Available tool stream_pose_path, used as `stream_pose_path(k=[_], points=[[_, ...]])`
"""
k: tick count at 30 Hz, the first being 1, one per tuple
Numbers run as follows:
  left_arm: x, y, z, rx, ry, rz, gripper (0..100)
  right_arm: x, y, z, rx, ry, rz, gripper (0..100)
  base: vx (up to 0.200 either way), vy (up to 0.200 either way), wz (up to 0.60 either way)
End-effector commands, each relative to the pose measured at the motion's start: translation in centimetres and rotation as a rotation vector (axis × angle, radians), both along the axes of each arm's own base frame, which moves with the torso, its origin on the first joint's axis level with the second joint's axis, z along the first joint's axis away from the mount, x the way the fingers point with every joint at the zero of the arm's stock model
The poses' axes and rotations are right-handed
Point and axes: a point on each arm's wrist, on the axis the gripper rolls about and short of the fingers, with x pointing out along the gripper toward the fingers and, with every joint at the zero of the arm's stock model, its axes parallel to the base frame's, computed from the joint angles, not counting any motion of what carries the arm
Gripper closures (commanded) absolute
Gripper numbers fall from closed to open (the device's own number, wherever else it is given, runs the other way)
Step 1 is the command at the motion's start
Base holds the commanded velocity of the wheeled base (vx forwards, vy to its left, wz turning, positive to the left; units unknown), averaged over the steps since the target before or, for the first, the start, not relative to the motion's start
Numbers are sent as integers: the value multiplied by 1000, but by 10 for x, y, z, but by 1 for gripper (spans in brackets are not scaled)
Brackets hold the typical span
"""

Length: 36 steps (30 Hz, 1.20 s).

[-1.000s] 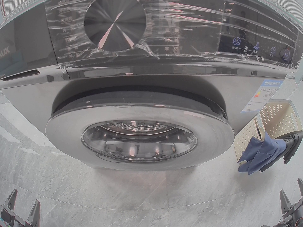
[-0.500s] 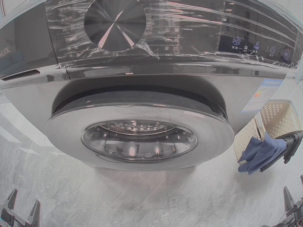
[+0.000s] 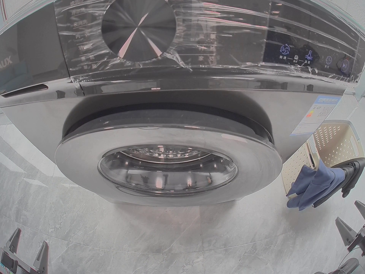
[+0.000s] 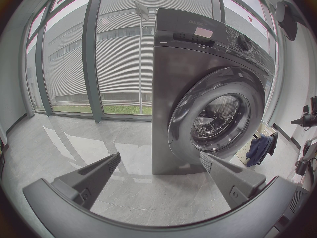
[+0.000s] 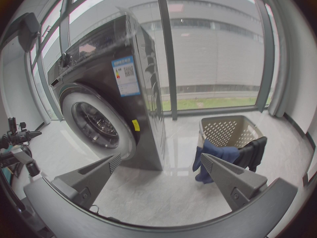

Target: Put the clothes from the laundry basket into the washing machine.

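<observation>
The grey washing machine [image 3: 182, 96] stands straight ahead, its round glass door [image 3: 167, 168] closed. To its right, a beige laundry basket [image 3: 336, 139] sits on the floor. A blue garment [image 3: 313, 185] and a black garment [image 3: 353, 172] hang over the basket's near rim. My left gripper [image 3: 31, 237] is low at the front left, open and empty. My right gripper [image 3: 346, 211] is low at the front right, just short of the basket, also open and empty. In the right wrist view, the basket [image 5: 228, 129] and blue garment [image 5: 214, 154] lie beyond the right gripper [image 5: 160, 158].
Grey tiled floor [image 3: 182, 229] spreads in front of the machine. Tall windows [image 4: 119, 60] stand behind and beside the machine. A wall runs along the right past the basket.
My right gripper has risen a little and tilted towards the basket. The left gripper, door, basket and clothes are unchanged.
</observation>
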Motion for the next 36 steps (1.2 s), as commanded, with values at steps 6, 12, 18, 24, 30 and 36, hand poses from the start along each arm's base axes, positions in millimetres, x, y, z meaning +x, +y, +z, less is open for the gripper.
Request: stream_pose_path(k=[6, 12, 18, 24, 30, 36], points=[[0, 0, -5, 2, -2, -1, 0, 92, 36, 9, -23, 276, 364, 0, 0, 0, 0], [0, 0, -5, 0, -2, 1, 0, 126, 67, 6, -33, 267, 394, 0, 0, 0, 0], [0, 0, -5, 0, 1, -2, 0, 148, 83, 1, -43, 214, 375, 0, 0, 0, 0], [0, 0, -5, 2, 3, -2, 0, 161, 89, -2, -42, 167, 376, 0, 0, 0, 0], [0, 0, -5, 2, 3, -1, 0, 166, 94, -2, -27, 136, 386, 0, 0, 0, 0], [0, 0, -5, 0, 3, -1, 0, 168, 100, 3, 4, 98, 446, 0, 0, 0, 0]])
